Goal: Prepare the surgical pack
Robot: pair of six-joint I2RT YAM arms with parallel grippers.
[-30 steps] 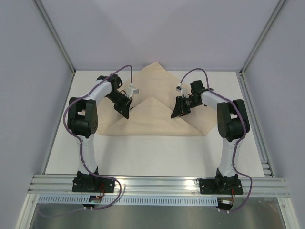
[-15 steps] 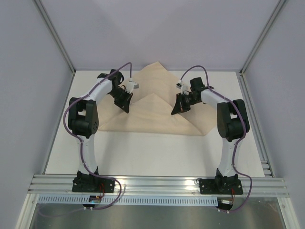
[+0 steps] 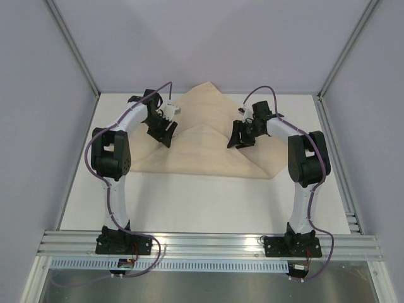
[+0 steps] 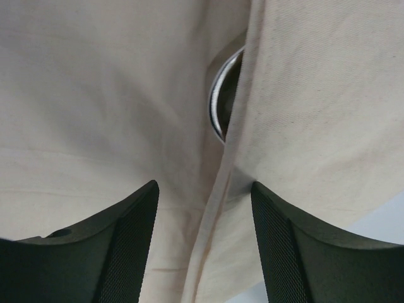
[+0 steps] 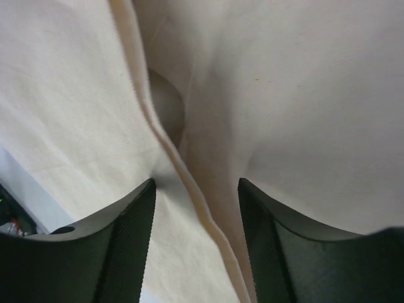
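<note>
Surgical pack: a tan bundle on the far half of the white counter, between the two arms.

1. Cloth sheet: the largest piece, folded over the contents. One corner points to the far side, and the near flap's tip lies at the sheet's middle.
2. Left pincer: over the sheet's left flap. Its jaws are well apart and a hem runs between them, but nothing is gripped.
3. Right pincer: over the sheet's right flap. It is likewise parted and empty, with a hem lying between its fingers.
4. Steel tray: only a curved shiny rim shows, in a gap between two layers of the sheet.

Step, as judged: wrapping, with the near flap laid inward. The next move likely calls for closing on a loose edge and drawing it over that gap without dragging the tray.

Views: the top view gives the sheet's whole outline and both arms but no tray. The left wrist view alone shows the rim. The right wrist view shows only a dim rounded shape in the fold, and what it is cannot be told.
</note>
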